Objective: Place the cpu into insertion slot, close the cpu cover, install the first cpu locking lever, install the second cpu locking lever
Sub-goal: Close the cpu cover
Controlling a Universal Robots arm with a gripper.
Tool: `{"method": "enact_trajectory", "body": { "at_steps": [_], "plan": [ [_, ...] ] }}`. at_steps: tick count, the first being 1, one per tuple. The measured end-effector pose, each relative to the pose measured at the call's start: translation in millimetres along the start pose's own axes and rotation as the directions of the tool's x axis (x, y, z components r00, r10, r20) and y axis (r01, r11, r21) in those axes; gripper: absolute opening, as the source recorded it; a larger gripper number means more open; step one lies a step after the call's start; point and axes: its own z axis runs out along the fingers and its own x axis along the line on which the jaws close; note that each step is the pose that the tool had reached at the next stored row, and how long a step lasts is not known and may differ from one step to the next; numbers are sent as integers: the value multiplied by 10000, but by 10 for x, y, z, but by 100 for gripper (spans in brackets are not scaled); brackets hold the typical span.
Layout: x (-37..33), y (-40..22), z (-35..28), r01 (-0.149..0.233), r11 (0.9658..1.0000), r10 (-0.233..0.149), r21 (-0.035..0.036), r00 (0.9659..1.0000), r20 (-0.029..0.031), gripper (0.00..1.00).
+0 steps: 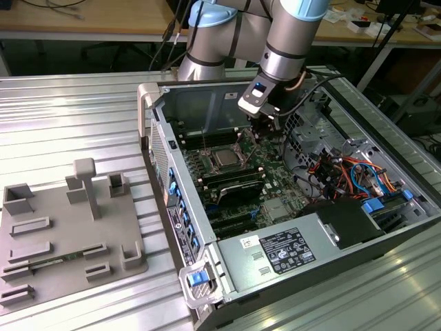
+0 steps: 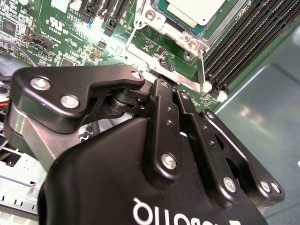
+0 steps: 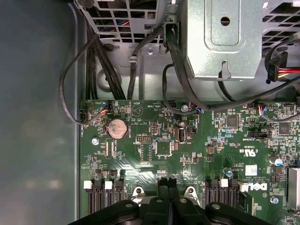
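Note:
The cpu [image 1: 225, 159] lies flat in the insertion slot [image 1: 213, 167] on the green motherboard inside the open computer case; its silver top also shows in the second wrist view [image 2: 199, 10]. The silver cpu cover [image 2: 174, 32] stands open beside the chip. Two thin wire locking levers [image 2: 202, 70] [image 2: 132, 29] stand up beside the socket. My gripper [image 1: 264, 134] hangs just to the exterior view's right of the socket, close above the board. Its black fingers are shut together in both wrist views [image 2: 171, 90] [image 3: 168, 184], with nothing seen between them.
Long black memory slots [image 1: 233, 183] flank the socket. A pale finned square [image 1: 278, 210] and the power supply [image 1: 288, 249] sit nearer the camera. Coloured cables [image 1: 346, 172] crowd the drive bay on the exterior view's right. A grey fixture plate [image 1: 63, 238] lies on the table outside the case.

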Motion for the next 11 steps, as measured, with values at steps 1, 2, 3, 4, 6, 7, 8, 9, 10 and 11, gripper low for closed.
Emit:
{"method": "enact_trajectory", "body": {
  "at_steps": [1, 2, 3, 4, 6, 7, 8, 9, 10, 11],
  "plan": [
    [0, -5, 0, 0, 10000, 0, 0, 10000, 0, 11],
    [0, -12, 0, -1, 10000, 1, -1, 10000, 0, 11],
    [0, -15, 0, 0, 10000, 0, 0, 10000, 0, 11],
    [0, -17, 0, -1, 10000, 1, 0, 10000, 0, 11],
    [0, -24, 0, 0, 10000, 0, 0, 10000, 0, 11],
    [0, -27, 0, 0, 10000, 0, -1, 10000, 0, 11],
    [0, -31, 0, 0, 10000, 0, 0, 10000, 0, 11],
    [0, -34, 0, -1, 10000, 1, 0, 10000, 0, 11],
    [1, -37, 0, 0, 10000, 0, -1, 10000, 0, 11],
    [1, -40, 0, 0, 10000, 0, -1, 10000, 0, 11]
  ]
}}
